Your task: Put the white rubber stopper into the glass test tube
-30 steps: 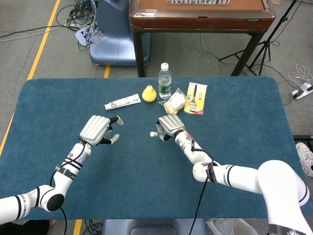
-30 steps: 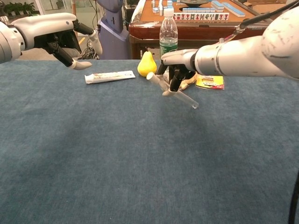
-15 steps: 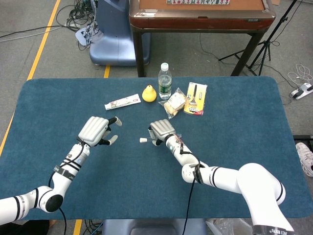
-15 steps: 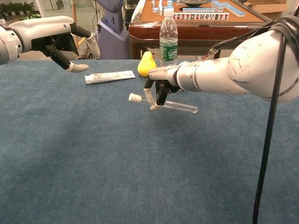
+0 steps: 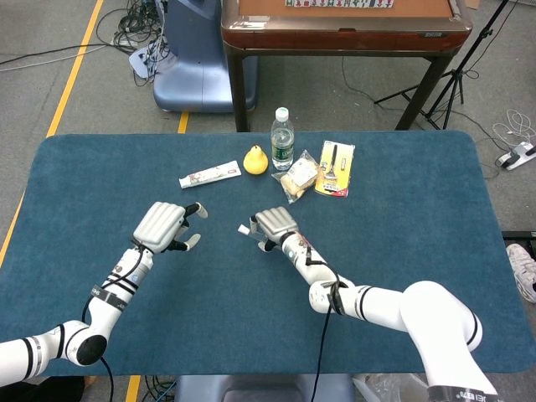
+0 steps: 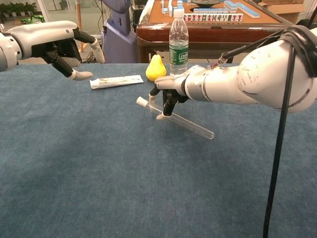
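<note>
Right hand (image 6: 168, 94) pinches the glass test tube (image 6: 184, 121) above the table (image 6: 99, 163), tube tilted, white stopper (image 6: 140, 101) seated in its upper end. Left hand (image 6: 64, 47) hovers apart, fingers spread, empty.

A blue-carpeted table (image 5: 100, 176) stood on a grey concrete floor (image 5: 50, 84), and a yellow line (image 5: 74, 71) ran along the floor to the table's left. Just beyond the table's far edge stood a dark-legged wooden table (image 5: 343, 33) with tiles (image 6: 213, 9) laid out on its top, and left of that a blue-grey machine base (image 5: 197, 67) with a tangle of cables (image 5: 134, 29). A tripod's black legs (image 5: 456, 84) spread to the wooden table's right.
</note>
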